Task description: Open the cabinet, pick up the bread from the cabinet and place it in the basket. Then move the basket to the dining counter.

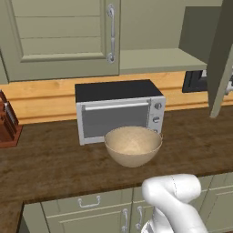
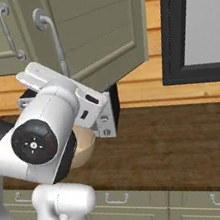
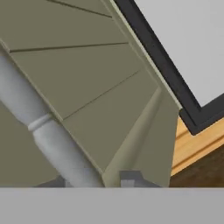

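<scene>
The cabinet's left door [image 1: 63, 36] is closed. Its right door [image 2: 88, 29] is swung wide open and shows edge-on [image 1: 222, 59] in the left base view. The plain green shelf [image 1: 157, 59] is exposed, and the bread is out of view. The speckled beige basket [image 1: 133, 145] stands upright on the wood worktop in front of the microwave, partly hidden behind my arm [image 2: 85, 145]. My gripper [image 2: 105, 123] is in front of the open door, close to its silver bar handle [image 3: 48, 135]. One grey fingertip [image 3: 129, 178] shows on each side of that handle; the bar is in the jaws' gap.
A silver microwave [image 1: 119, 111] sits against the back wall. A knife block [image 1: 7, 123] stands at the far left. A dark-framed window [image 2: 193, 22] is right of the open door. Bare worktop [image 2: 179, 146] stretches under the window.
</scene>
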Available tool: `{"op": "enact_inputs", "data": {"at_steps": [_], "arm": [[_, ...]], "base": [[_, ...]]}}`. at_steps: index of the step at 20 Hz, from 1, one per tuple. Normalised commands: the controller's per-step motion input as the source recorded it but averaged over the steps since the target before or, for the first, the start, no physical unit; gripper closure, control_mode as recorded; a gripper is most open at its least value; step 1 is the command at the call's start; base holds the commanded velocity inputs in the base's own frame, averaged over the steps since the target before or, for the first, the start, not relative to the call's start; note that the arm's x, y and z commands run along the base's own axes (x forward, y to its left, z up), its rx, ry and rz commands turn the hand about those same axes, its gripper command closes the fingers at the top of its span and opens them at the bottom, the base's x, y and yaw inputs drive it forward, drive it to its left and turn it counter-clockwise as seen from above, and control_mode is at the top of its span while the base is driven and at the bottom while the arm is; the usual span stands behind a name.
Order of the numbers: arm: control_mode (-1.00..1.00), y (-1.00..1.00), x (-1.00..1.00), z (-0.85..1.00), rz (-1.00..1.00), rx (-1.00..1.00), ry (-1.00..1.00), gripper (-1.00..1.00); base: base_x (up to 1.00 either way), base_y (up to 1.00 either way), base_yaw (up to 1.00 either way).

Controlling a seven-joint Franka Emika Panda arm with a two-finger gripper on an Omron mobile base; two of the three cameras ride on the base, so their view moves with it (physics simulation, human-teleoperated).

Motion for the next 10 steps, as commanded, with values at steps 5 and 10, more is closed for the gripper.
{"op": "enact_inputs", "data": {"at_steps": [5, 10], "arm": [[-1.00, -1.00, -0.74, 0.00, -0.07, 0.12, 0.00, 1.00], [-1.00, -0.35, -0.95, -0.04, -0.10, 0.00, -0.31, 1.00]], "base": [[0.00, 0.00, 0.00], [0.00, 0.00, 0.00]]}}
